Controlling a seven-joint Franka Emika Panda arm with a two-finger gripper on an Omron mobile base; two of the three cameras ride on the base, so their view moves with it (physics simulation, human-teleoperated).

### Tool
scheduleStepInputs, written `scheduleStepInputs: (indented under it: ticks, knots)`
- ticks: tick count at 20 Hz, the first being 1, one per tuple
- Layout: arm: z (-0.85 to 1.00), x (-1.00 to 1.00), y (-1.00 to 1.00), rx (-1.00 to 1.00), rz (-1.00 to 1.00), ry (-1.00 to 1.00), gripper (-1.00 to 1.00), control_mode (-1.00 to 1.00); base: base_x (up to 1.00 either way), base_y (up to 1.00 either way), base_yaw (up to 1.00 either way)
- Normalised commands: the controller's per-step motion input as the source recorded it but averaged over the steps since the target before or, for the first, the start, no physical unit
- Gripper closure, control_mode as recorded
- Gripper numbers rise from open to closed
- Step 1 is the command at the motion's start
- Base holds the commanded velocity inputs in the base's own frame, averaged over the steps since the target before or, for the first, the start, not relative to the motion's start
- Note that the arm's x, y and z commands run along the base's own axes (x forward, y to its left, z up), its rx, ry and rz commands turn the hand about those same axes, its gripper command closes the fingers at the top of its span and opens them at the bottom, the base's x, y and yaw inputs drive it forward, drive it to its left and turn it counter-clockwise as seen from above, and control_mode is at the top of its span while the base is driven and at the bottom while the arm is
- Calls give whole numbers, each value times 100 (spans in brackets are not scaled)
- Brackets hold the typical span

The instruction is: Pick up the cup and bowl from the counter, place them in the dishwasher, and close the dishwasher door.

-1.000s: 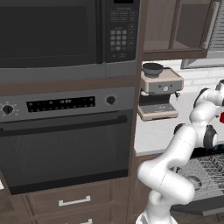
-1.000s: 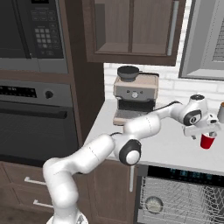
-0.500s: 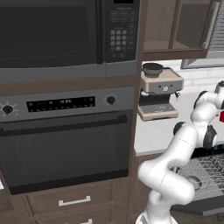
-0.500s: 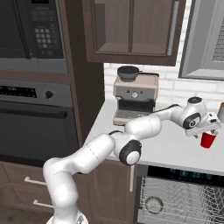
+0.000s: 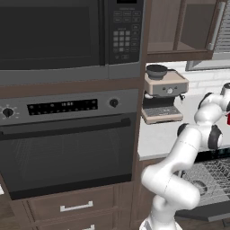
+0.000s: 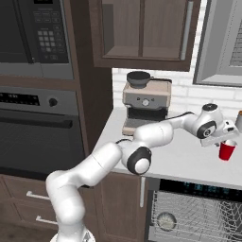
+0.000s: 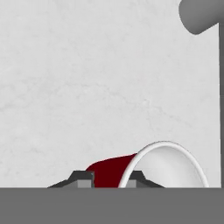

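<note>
- Left base view: the white arm rises from the lower right and reaches over the pale table toward the right edge of the picture.
- A sliver of the red cup shows at that edge, just past the arm's wrist; the claw itself is cut off here.
- A beige coffee machine stands at the back of the table, beside the tall cabinet that holds the oven and the microwave.
- Below the table's front edge the dishwasher stands open, its grey wire rack pulled into sight with a round pale dish lying in it.
- Right base view: the arm stretches from lower left across the table to the claw, which sits right on top of the red cup.
- The cup stands on the table near the right edge of the picture, well to the right of the coffee machine and above the open dishwasher.
- From this side I cannot tell how the jaws stand around the cup.
- Hand view: the cup's white rim and pale inside sit at the bottom, with its red wall between the two dark fingertips.
- The fingertips are close in on the red wall, one on each side, so the claw is clamped on the cup.
- A grey rounded shape shows at the top right corner; what it is I cannot tell.
</note>
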Motion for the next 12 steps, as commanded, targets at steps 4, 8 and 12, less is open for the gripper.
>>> scheduleStepInputs:
  ticks: [4,8,12]
  knots:
    - [0,0,0,0,0,0,100,-100,0,0,0]
    - [0,-19,0,0,0,10,100,-100,0,0,0]
    - [27,-91,0,13,-1,5,100,-100,0,0,0]
